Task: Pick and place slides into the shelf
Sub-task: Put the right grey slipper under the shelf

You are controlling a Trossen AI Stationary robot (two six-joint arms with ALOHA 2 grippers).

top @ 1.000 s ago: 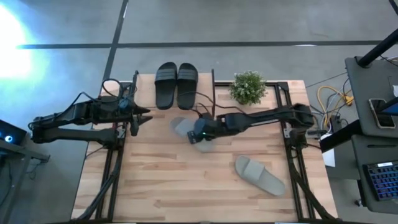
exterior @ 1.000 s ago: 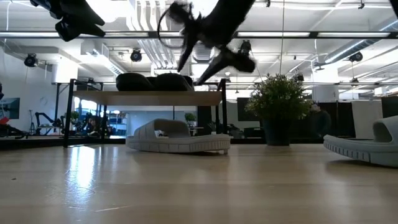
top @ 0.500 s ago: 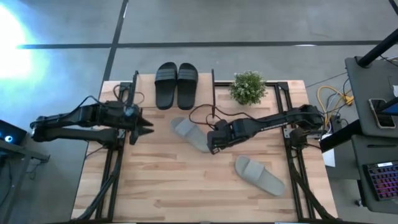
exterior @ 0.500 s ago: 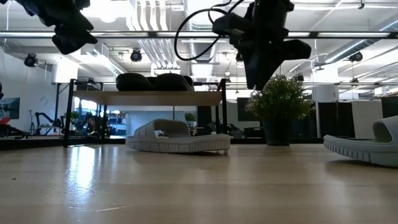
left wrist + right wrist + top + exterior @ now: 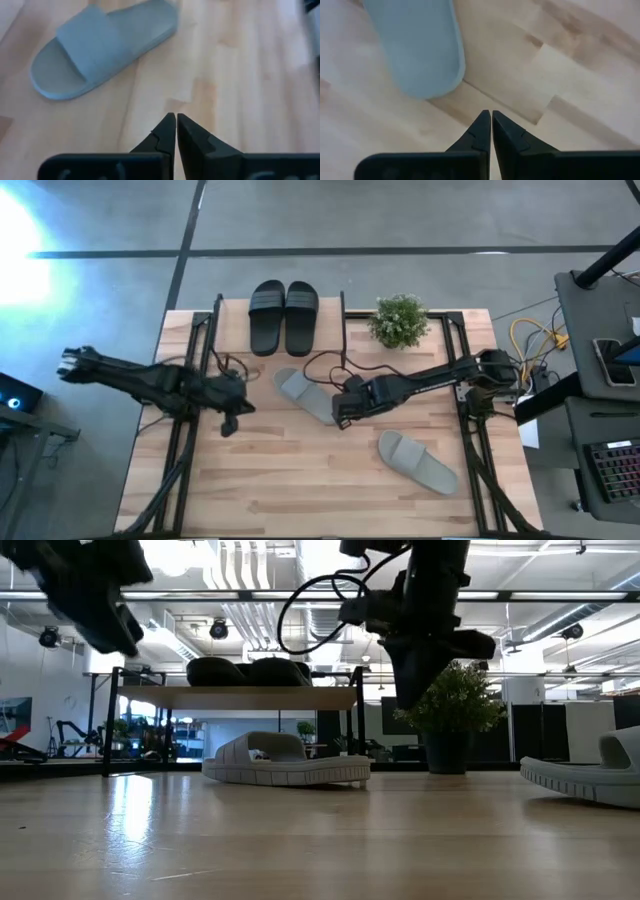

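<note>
Two black slides (image 5: pixel 283 315) lie side by side on the shelf's top board (image 5: pixel 235 697) at the table's far edge. A light grey slide (image 5: pixel 305 395) rests sole-down on the table just in front of the shelf. A second grey slide (image 5: pixel 418 462) lies nearer and to the right. My right gripper (image 5: pixel 491 116) is shut and empty, pointing down just right of the first grey slide's near end (image 5: pixel 417 50). My left gripper (image 5: pixel 176 120) is also shut and empty, above bare table to that slide's left (image 5: pixel 100 47).
A potted plant (image 5: pixel 399 320) stands right of the shelf at the far edge. Black metal frames (image 5: pixel 185 450) run along the table's left and right sides. Bare wood (image 5: pixel 300 490) spreads across the near half of the table.
My right gripper has drawn back from over the first grey slide toward the table's right and near edge; the slide stays on the table. My left gripper has swung from beside the shelf toward the near edge and right, and its spread fingers have shut.
</note>
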